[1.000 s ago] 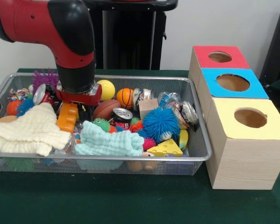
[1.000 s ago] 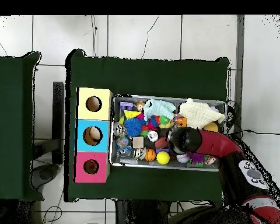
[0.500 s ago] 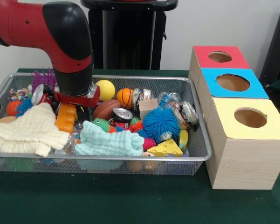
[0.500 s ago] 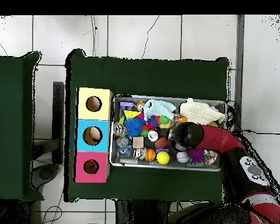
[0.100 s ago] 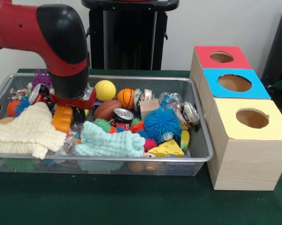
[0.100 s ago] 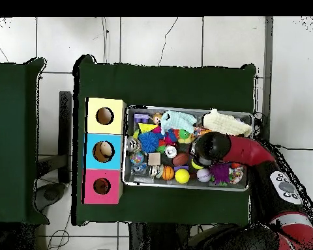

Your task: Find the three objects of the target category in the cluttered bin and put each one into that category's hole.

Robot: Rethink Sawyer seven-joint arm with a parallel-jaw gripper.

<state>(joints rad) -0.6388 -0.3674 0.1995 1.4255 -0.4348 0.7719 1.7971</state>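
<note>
Cream cloth point(image 5: 26, 131): lies at the bin's left end; keep your descent off its folds.
Hand point(image 5: 74, 108): buried low among the toys beside the orange block point(image 5: 62, 118); you cannot tell whether it grips.
Wire bin point(image 5: 201, 149): still crammed, target category unclear.
Boxes: red hole point(image 5: 221, 57), blue hole point(image 5: 234, 83), yellow hole point(image 5: 252, 118) wait rightward; lift straight first.

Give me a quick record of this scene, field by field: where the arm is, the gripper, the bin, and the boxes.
arm: red and black arm low over the bin's left part in the front view
gripper: hidden below the wrist among the toys; state cannot be told
bin: wire mesh bin crowded with balls, cans, cloths and spiky toys
boxes: red box, blue box, yellow box in a row beside the bin, each with a round hole on top
table: green cloth
</note>
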